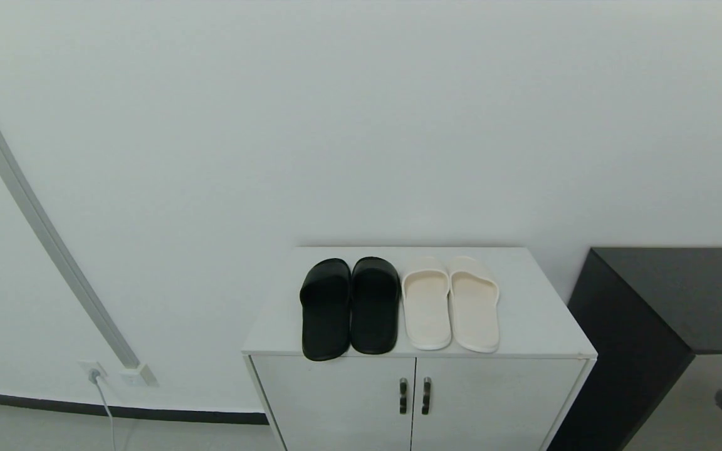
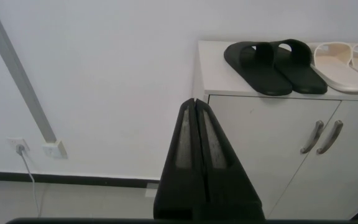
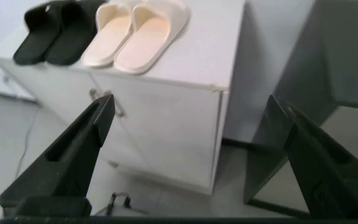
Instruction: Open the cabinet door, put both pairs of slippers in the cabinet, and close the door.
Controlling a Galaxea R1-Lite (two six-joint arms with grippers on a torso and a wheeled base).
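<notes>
Black slippers [image 1: 350,308], white slippers [image 1: 450,304] atop closed cabinet [image 1: 539,319]

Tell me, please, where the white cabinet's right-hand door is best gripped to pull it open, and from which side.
Grip the dark vertical bar handle on the right door, coming straight from the front. It stands off the door's face at the edge nearest the other door, so the open right gripper could probably close across it sideways.
</notes>
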